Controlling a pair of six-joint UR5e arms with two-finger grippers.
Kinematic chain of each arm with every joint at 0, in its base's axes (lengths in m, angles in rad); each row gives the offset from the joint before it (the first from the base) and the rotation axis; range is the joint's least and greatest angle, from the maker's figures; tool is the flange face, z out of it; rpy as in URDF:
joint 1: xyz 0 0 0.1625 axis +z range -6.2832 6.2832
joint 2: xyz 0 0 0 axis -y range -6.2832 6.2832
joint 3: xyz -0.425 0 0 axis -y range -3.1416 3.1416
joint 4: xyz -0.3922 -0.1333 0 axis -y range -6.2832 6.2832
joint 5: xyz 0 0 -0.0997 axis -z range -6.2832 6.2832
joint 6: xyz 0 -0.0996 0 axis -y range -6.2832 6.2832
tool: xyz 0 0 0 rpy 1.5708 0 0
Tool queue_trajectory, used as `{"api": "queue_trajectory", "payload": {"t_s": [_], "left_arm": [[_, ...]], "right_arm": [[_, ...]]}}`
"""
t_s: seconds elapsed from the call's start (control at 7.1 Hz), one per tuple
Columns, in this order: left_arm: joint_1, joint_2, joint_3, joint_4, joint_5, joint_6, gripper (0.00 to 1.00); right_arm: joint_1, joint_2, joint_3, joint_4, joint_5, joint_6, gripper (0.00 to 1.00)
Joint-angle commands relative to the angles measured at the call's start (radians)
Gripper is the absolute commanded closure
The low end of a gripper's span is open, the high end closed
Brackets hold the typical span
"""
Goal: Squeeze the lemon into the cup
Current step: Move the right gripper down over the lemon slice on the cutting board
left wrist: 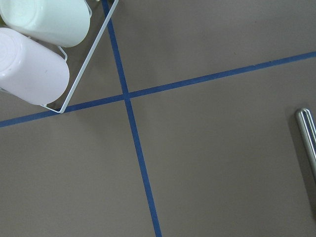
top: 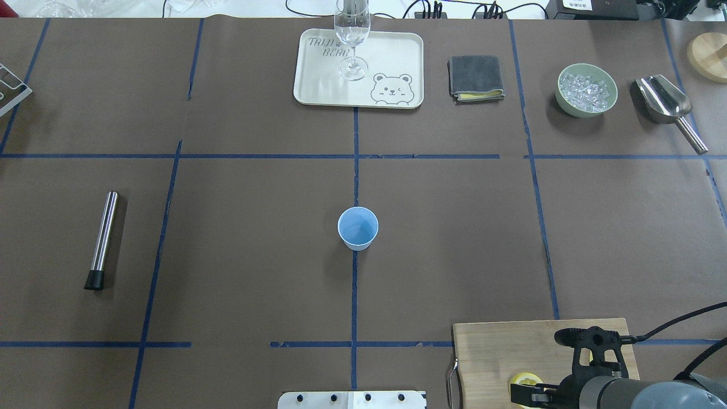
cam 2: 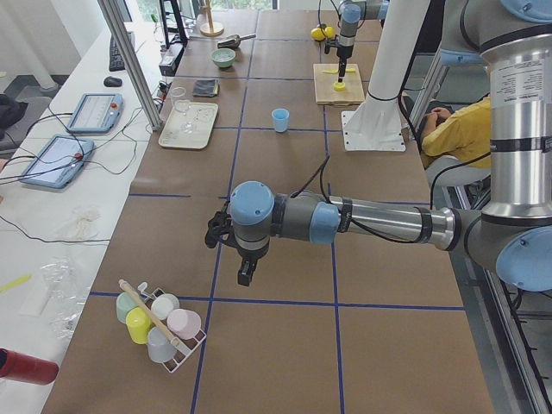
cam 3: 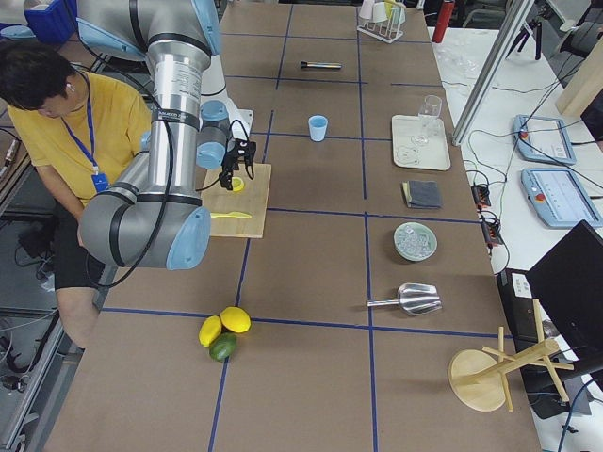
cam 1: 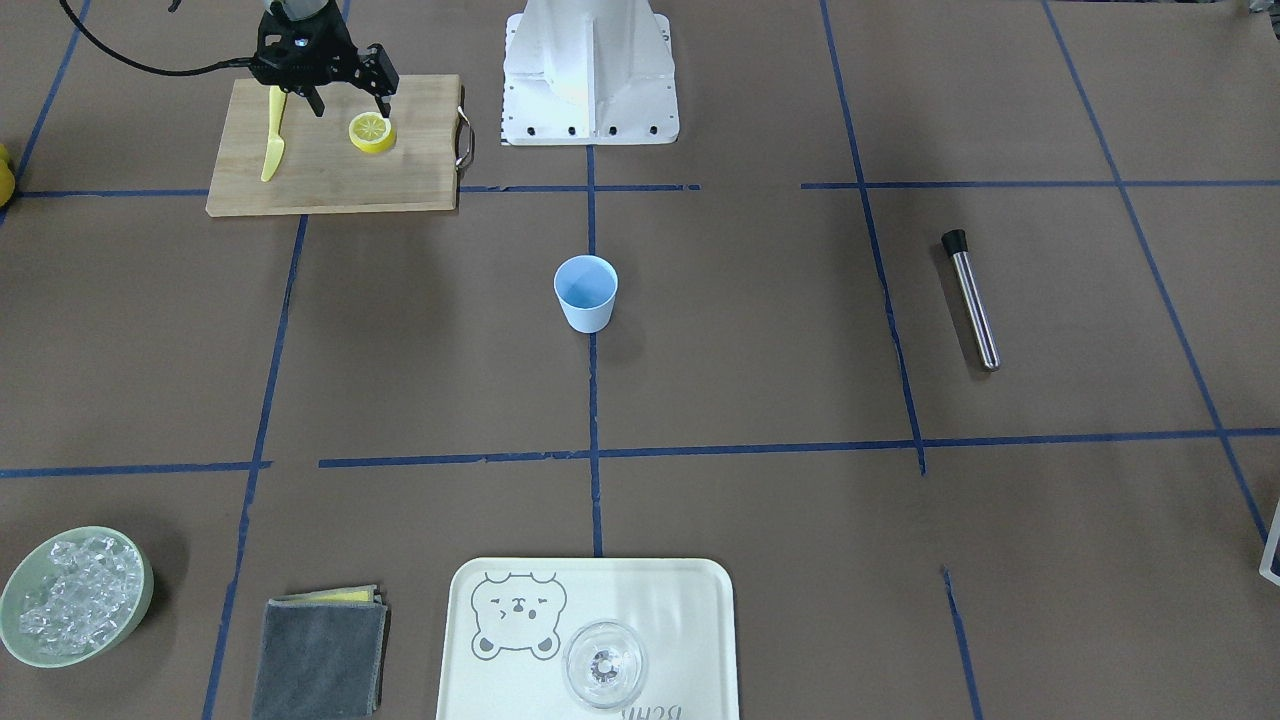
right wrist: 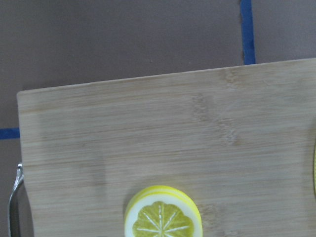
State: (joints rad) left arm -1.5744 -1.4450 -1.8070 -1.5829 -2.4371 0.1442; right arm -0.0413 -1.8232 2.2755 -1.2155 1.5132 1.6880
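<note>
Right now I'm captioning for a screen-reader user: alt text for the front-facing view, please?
The right end effector, open, is poised over the lemon slice on a wooden cutting board, beside a yellow knife; the light-blue cup stands apart at mid-table.

On the bench (cam 1: pixel 760 330) I count one light-blue cup (cam 1: pixel 585 290), one lemon slice (cam 1: pixel 371 132), one yellow knife (cam 1: pixel 273 140) and one wooden cutting board (cam 1: pixel 330 185). There is also one steel stick (cam 1: pixel 972 305) with a black tip, one tray (cam 1: pixel 680 620), one clear glass (cam 1: pixel 604 664), one folded grey cloth (cam 1: pixel 320 655), one green bowl (cam 1: pixel 146 600) of ice cubes and one metal scoop (top: pixel 661 99). Three whole fruits (cam 3: pixel 235 320) lie together: two yellow, one green. Whether the slice is single or two stacked, I cannot tell.
</note>
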Motion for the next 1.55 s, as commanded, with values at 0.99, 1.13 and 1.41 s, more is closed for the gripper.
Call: {"api": "queue_trajectory", "payload": {"t_s": [0.99,1.13,1.41], "left_arm": [[-0.001,0.014,-0.012,0.0,0.0,0.0,0.0],[-0.003,0.017,-0.014,0.0,0.0,0.0,0.0],[-0.003,0.018,-0.015,0.0,-0.008,0.002,0.0]], "right_arm": [[0.005,0.064,-0.07,-0.006,-0.002,0.004,0.26],[0.005,0.064,-0.07,-0.006,-0.002,0.004,0.31],[0.006,0.062,-0.07,-0.006,-0.002,0.009,0.36]]}}
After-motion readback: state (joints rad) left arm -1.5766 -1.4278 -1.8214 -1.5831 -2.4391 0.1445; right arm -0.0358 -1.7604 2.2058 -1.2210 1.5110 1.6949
